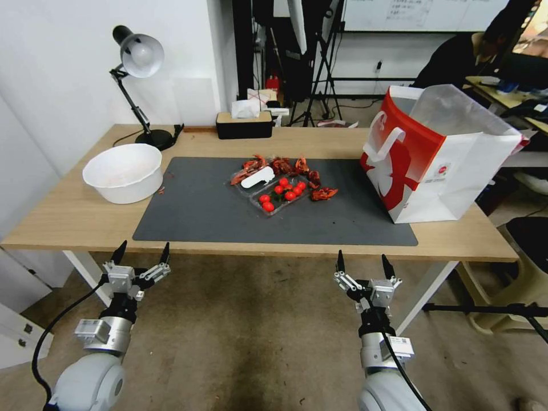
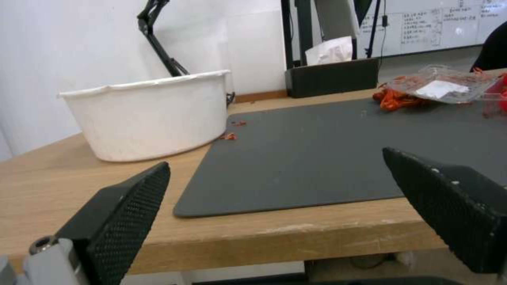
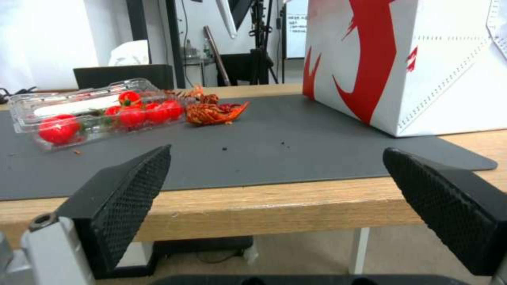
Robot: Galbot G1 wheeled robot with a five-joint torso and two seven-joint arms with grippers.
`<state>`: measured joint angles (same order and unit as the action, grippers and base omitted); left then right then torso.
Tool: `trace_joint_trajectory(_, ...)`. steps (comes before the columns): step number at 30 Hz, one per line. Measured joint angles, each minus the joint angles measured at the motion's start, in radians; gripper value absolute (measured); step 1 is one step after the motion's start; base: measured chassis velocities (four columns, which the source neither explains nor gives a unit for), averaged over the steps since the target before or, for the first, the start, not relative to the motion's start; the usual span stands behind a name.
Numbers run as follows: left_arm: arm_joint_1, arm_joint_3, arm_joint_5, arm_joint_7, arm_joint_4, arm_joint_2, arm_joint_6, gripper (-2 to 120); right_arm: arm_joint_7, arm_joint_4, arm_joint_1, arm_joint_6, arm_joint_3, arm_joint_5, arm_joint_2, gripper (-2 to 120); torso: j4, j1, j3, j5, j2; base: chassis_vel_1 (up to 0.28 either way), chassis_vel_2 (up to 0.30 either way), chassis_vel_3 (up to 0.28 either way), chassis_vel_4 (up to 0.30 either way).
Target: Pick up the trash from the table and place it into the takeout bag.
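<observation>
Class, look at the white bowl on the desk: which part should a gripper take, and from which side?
Probably the thin rim of the white bowl, from above: it stands upright and open-topped, its body looks too wide to span, and the open left gripper is nearest.

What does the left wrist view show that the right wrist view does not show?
Left wrist alone: the white bowl on the bare wood beside the mat, the lamp arm behind it, and the open left gripper short of the table edge. Right wrist alone: the takeout bag standing upright on the mat, loose crayfish shells, and the open right gripper. Both: the grey mat, the clear plastic tray and the black tissue box.
</observation>
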<state>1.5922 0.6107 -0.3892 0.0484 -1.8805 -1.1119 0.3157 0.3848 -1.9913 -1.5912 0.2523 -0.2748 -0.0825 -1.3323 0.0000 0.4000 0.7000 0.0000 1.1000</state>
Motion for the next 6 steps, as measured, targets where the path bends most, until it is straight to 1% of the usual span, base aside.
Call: trace_joint_trajectory(6, 0.000, 0.000, 0.000, 0.000, 0.000, 0.000, 0.000, 100, 0.000, 0.000, 0.000, 0.000, 0.000, 0.000, 0.000, 100, 0.0000, 0.000, 0.000, 0.0000, 0.000, 0.000, 0.000, 0.000, 0.000)
